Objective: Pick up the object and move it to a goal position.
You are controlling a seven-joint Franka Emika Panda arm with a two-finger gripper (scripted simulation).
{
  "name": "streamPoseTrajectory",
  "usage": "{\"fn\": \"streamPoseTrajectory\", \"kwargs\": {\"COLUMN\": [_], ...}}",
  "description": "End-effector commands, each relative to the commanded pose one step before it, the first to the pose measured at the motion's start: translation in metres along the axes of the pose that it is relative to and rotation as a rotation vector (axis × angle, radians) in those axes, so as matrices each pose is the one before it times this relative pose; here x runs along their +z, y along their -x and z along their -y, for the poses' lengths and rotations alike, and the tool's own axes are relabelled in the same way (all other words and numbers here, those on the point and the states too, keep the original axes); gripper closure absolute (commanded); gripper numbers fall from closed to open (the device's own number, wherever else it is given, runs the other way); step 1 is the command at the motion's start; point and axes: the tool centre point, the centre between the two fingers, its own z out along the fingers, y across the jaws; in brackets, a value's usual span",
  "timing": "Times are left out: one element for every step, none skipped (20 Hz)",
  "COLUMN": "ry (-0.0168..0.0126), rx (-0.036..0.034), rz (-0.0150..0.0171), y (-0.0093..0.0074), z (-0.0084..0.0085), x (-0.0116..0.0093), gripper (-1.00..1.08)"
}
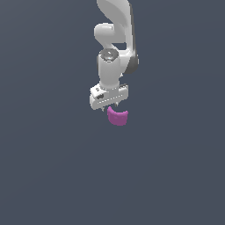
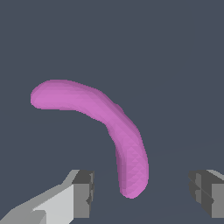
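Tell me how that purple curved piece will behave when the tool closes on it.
The purple curved piece looks solid and matte, so it is probably stiff and not very slippery. Its rounded, banana-like bend may let it rock or swivel if pinched off-centre. The open tool straddles only one end, so it could pivot when lifted.

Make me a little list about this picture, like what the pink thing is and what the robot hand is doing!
object: purple-pink curved piece, shaped like a banana
object place: just beneath the end effector, one end between its fingers
end effector: open, fingers spread wide, neither touching the object
arm: white arm pointing down over the object
surface: plain dark grey floor
task state: object not yet gripped
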Motion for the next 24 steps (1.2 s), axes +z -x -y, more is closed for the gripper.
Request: {"fn": "streamPoseTrajectory", "kwargs": {"ry": [-0.00005, -0.00001, -0.00004, 0.0, 0.0, 0.0, 0.0, -0.00001, -0.00002, -0.00004, -0.00004, -0.00005, -0.00005, 0.0, -0.00006, 0.0, 0.0, 0.0, 0.0, 0.0, 0.0, 0.0, 0.0, 0.0], "rx": [-0.01034, -0.00069, 0.00428, 0.0, 0.0, -0.00049, 0.0, -0.00049, -0.00049, -0.00069, -0.00049, -0.00048, -0.00048, 0.0, -0.00048, 0.0, 0.0, 0.0, 0.0, 0.0, 0.0, 0.0, 0.0, 0.0], "rz": [-0.00001, 0.00002, 0.00016, 0.0, 0.0, -0.00002, 0.0, -0.00002, -0.00003, -0.00005, -0.00004, -0.00004, -0.00005, 0.0, -0.00005, 0.0, 0.0, 0.0, 0.0, 0.0, 0.0, 0.0, 0.0, 0.0], "y": [0.00247, 0.00016, -0.00091, 0.00002, 0.00006, -0.00001, 0.00015, 0.0001, 0.00016, 0.0002, 0.00027, 0.00024, 0.00019, 0.00024, 0.00007, 0.00011, 0.00004, 0.0, 0.0, 0.0, 0.0, 0.0, 0.0, 0.0], "z": [0.00107, 0.00009, -0.00045, -0.00001, -0.00004, 0.00015, -0.00009, 0.0001, 0.00009, 0.00017, 0.0001, 0.00014, 0.00016, -0.00003, 0.00019, -0.00001, 0.0, 0.0, 0.0, 0.0, 0.0, 0.0, 0.0, 0.0], "x": [0.00078, 0.00006, -0.00026, 0.0003, 0.0009, 0.00149, 0.0021, 0.00269, 0.00328, 0.00388, 0.00387, 0.00327, 0.00267, 0.00208, 0.00148, 0.00089, 0.0003, 0.0, 0.0, 0.0, 0.0, 0.0, 0.0, 0.0], "gripper": [-0.6, -0.6, -0.6, -0.6, -0.6, -0.6, -0.6, -0.6, -0.6, -0.6, -0.6, -0.6, -0.6, -0.6, -0.6, -0.6, -0.6, 1.08, 1.08, 1.08, 1.08, 1.08, 1.08, 1.08]}}
